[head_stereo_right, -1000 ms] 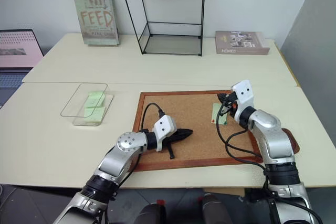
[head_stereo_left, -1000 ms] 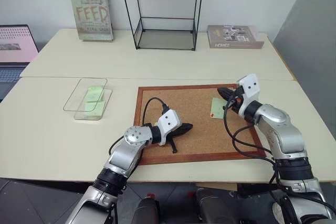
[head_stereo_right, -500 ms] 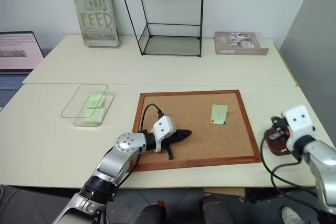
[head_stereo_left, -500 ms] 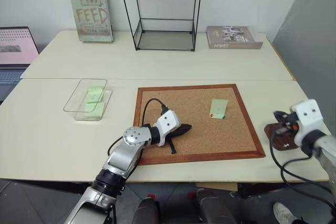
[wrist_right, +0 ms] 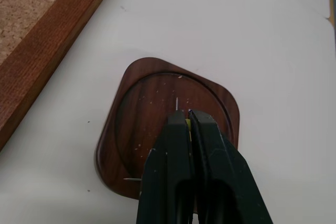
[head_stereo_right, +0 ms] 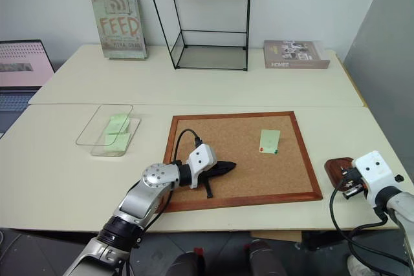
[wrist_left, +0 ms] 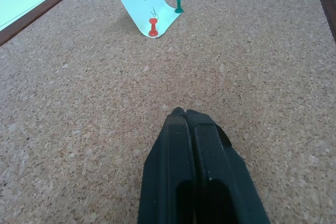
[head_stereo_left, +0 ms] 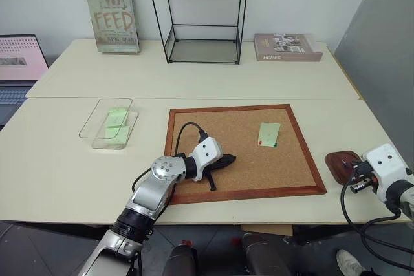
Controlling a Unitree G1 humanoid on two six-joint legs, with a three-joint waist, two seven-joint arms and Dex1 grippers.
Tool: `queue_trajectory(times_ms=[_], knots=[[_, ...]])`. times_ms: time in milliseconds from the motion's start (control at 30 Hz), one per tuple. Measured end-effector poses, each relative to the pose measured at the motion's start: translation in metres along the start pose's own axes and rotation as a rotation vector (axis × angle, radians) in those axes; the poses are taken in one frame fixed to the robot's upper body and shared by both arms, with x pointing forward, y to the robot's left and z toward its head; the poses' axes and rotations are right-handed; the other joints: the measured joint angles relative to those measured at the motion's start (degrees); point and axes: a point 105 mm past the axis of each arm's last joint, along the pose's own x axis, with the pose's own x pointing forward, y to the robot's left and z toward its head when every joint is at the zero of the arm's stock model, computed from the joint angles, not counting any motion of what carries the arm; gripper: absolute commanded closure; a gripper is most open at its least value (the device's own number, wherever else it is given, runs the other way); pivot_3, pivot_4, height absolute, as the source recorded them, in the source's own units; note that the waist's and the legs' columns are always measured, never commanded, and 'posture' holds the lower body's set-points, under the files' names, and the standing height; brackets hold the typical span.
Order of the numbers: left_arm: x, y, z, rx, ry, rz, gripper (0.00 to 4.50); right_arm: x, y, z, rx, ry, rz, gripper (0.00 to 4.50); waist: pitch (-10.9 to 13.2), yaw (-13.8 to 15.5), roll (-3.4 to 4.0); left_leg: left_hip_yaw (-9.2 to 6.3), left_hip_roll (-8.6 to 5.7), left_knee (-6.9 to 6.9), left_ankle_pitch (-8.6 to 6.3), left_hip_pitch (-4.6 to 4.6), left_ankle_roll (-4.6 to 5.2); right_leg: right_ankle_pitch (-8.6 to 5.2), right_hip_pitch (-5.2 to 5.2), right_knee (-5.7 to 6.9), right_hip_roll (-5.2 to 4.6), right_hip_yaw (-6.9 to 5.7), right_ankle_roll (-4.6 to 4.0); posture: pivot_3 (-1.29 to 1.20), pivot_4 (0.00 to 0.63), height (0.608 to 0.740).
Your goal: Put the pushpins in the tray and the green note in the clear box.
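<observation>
The pale green note lies on the cork board, with a red pushpin and a green pushpin stuck at its near edge. The dark brown tray sits on the table just right of the board. My right gripper hovers over the tray, shut on a yellow pushpin whose needle pokes out past the tips. My left gripper rests shut and empty on the board, left of the note. The clear box stands at the far left with green slips inside.
A tall black wire stand and two books sit at the back of the table. A laptop is at the far left. The tray lies close to the table's right front corner, with a grey wall panel beyond.
My right gripper left the top of the note on the board and swung right and toward me, ending over the tray. The left arm stayed still.
</observation>
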Motion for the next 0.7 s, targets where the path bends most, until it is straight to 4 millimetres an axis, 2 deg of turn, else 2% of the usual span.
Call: queue_trajectory(times_ms=[167,333,400,467,533,633,700], knots=[[0.0,0.0,0.0,-0.001,-0.001,0.004,4.5,0.003,0.0,-0.008,0.024,0.038,0.004,2.83,0.0,0.0,0.0,0.0,0.0,0.0,0.0,-0.01,0.0,0.0,0.0,-0.02,0.0,0.0,0.0,0.0,0.15,0.74],[-0.001,-0.001,0.0,-0.002,-0.002,0.009,4.5,0.003,-0.001,-0.009,0.032,0.046,0.004,1.82,0.0,0.0,-0.01,0.0,0.0,-0.04,-0.01,-0.01,-0.01,0.0,-0.02,-0.03,0.0,0.0,0.0,0.0,0.15,0.74],[-0.001,-0.001,0.0,-0.002,-0.002,0.009,4.5,0.003,-0.003,-0.003,0.038,0.026,0.001,1.5,0.0,0.0,0.0,0.01,0.0,-0.05,-0.01,-0.01,-0.01,-0.01,-0.03,-0.04,0.0,0.0,0.0,0.0,0.15,0.74],[-0.001,-0.001,0.0,-0.002,-0.003,0.01,4.5,0.001,-0.009,0.013,0.062,-0.042,-0.005,1.09,0.0,-0.03,0.01,0.02,0.0,-0.05,-0.01,-0.03,-0.01,-0.01,-0.05,-0.04,0.0,0.01,0.0,0.0,0.15,0.74],[-0.001,-0.001,0.0,-0.002,-0.003,0.011,4.5,-0.003,-0.011,0.034,0.071,-0.127,-0.002,1.09,0.02,-0.02,-0.02,-0.02,0.0,-0.06,-0.01,-0.03,-0.01,-0.01,-0.04,-0.04,0.0,-0.04,0.0,0.0,0.15,0.74],[0.0,-0.001,0.0,-0.005,-0.003,0.011,4.5,0.001,-0.006,0.054,0.156,-0.229,0.012,1.09,0.05,-0.02,-0.12,-0.05,0.02,-0.07,-0.01,-0.03,-0.01,-0.01,-0.03,-0.09,0.0,-0.07,-0.01,0.0,0.15,0.74],[0.001,-0.001,0.001,-0.007,-0.007,0.009,4.5,0.01,0.011,0.06,0.243,-0.268,0.072,1.09,0.04,0.05,-0.1,-0.05,0.01,-0.06,-0.01,-0.08,-0.02,-0.01,-0.04,-0.12,-0.01,-0.05,0.0,0.0,0.15,0.74]])
